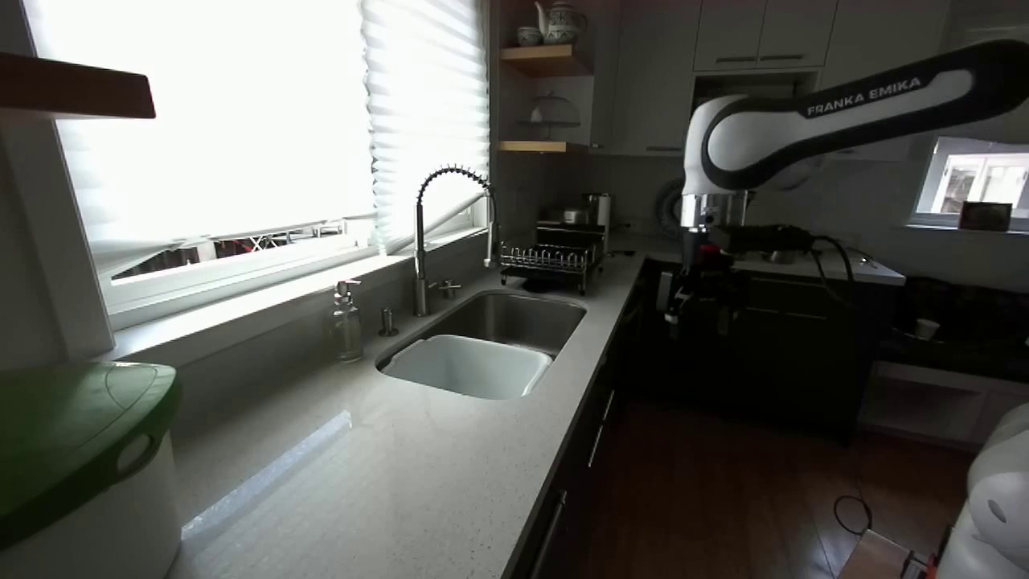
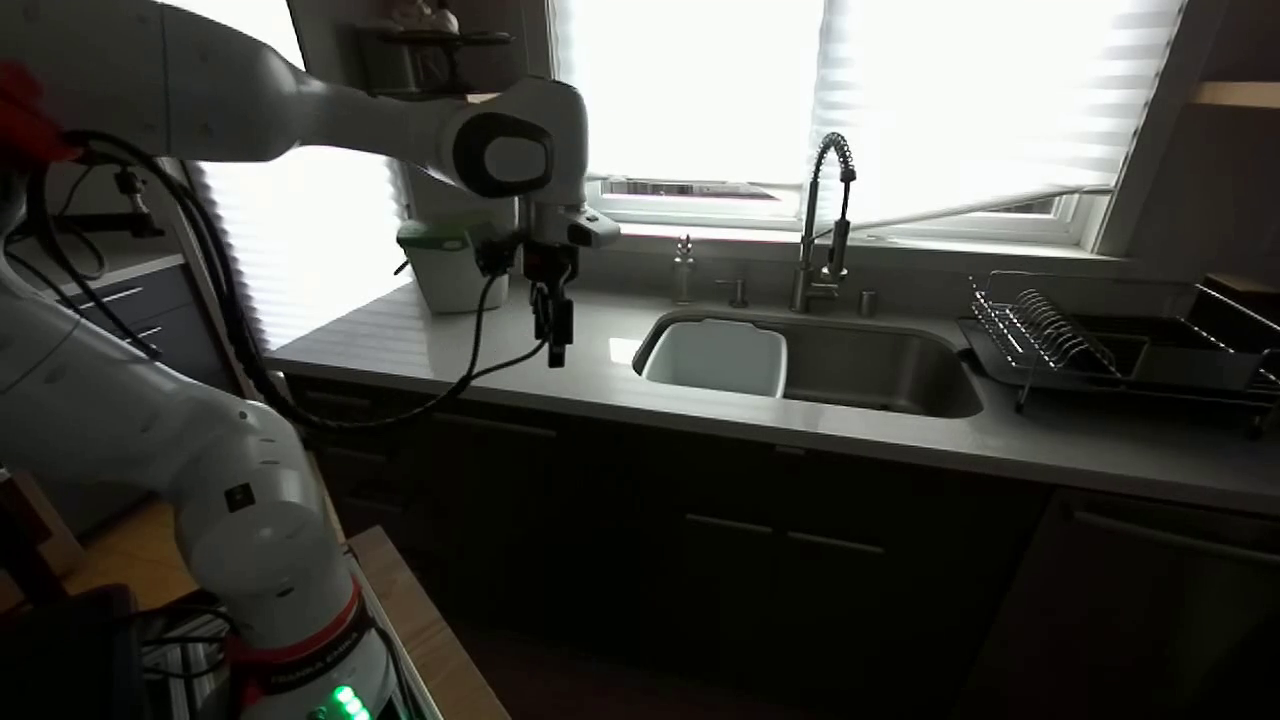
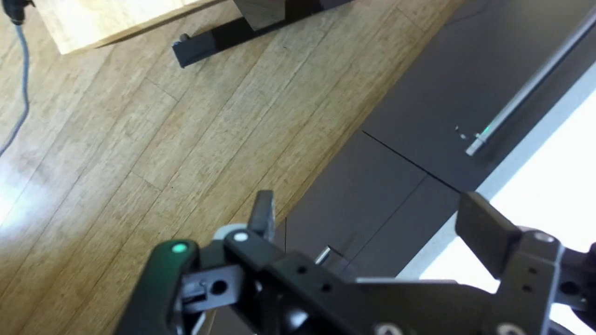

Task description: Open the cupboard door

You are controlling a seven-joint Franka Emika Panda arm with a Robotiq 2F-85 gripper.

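My gripper [image 3: 372,218] is open and empty, its two fingertips wide apart in the wrist view. In both exterior views the gripper [image 1: 698,315] hangs pointing down, at about counter height; it shows dark and small there [image 2: 556,345]. Dark cupboard doors under the sink [image 2: 720,590] appear shut, with thin horizontal bar handles [image 2: 835,543]. In the wrist view a flat dark grey cupboard front [image 3: 358,186] lies below and between the fingers, apart from them. The end of a metal handle [image 3: 322,255] shows there, the rest hidden behind the gripper. Which door the task means cannot be told.
The counter [image 1: 450,458] runs above the fronts, with a sink holding a white tub [image 2: 715,358]. A long bar handle [image 3: 526,93] sits on a neighbouring front. A wooden board [image 3: 116,18] and a black foot [image 3: 219,39] stand over the floor. A cable [image 2: 420,405] hangs from the arm.
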